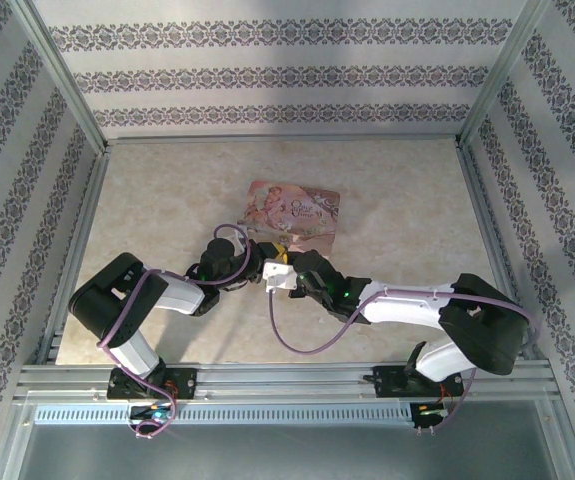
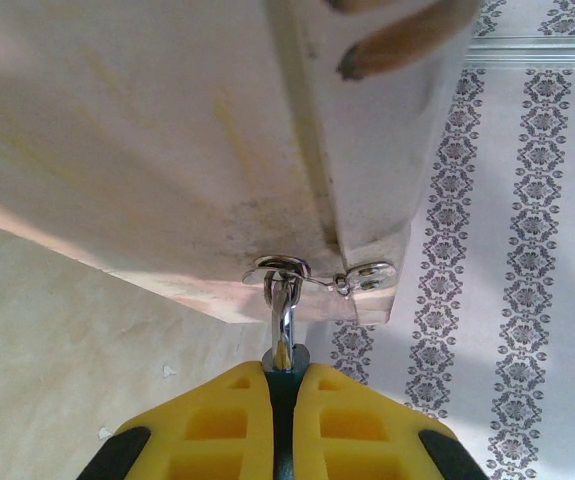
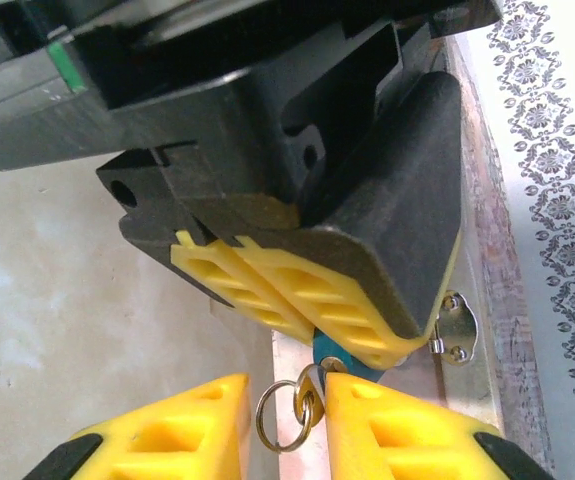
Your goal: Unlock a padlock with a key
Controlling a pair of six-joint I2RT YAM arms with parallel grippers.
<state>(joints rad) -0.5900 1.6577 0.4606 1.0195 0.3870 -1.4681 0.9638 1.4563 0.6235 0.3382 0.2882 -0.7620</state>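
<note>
top view: the two wrists meet just beside the near edge of the pink tin [image 1: 302,205]. the left gripper [image 1: 257,250] comes in from the left and the right gripper [image 1: 280,250] from the right, tips almost touching. the lock is too small to make out here.

left wrist: the jaws are pressed together on the blue body of the padlock [image 2: 284,325]. its silvery shackle runs straight ahead out of the fingertips, in line with the gripper, and hooks through the hasp [image 2: 289,268] on the tin's edge just beyond.

right wrist: directly ahead of these jaws are the left gripper's yellow fingers, with a sliver of the padlock's blue body poking out under them. between the right jaws sits the key ring [image 3: 305,405], hanging just short of that blue body. the jaws stand at a narrow gap around the ring, and i cannot tell if the pads pinch it. the key's blade is too small to tell apart. judging by this, the right arm is the one placed to work the key, pushing forward along its own axis while the left holds the lock steady.
</note>
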